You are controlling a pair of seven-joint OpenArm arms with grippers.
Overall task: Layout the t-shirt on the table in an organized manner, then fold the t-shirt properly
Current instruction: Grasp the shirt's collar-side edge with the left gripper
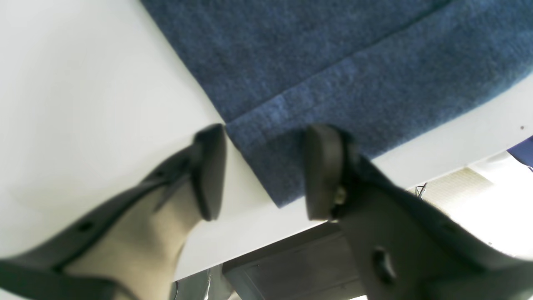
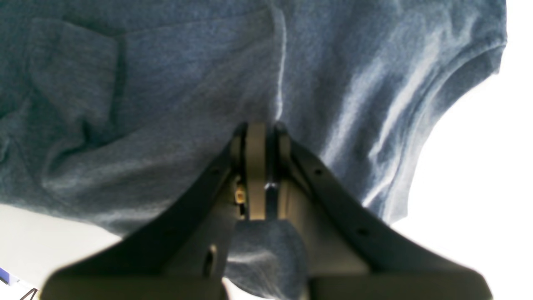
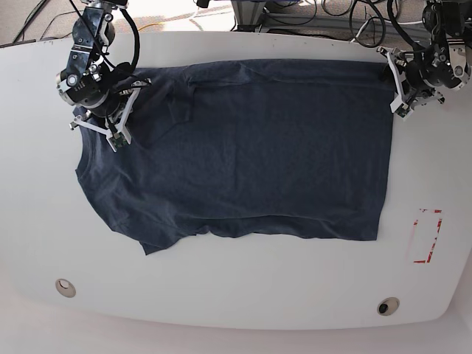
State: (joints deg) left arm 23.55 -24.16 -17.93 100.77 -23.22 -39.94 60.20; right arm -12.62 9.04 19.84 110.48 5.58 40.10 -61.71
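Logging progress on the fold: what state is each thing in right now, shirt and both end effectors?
t-shirt: spread on the table, unfolded, wrinkled, one edge turned under.
left end effector: open, straddling the shirt's hem corner at the table edge.
right end effector: shut above the t-shirt, holding nothing.

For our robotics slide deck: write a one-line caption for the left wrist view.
Left gripper, jaws apart, straddling the hemmed corner of the t-shirt near the table edge.
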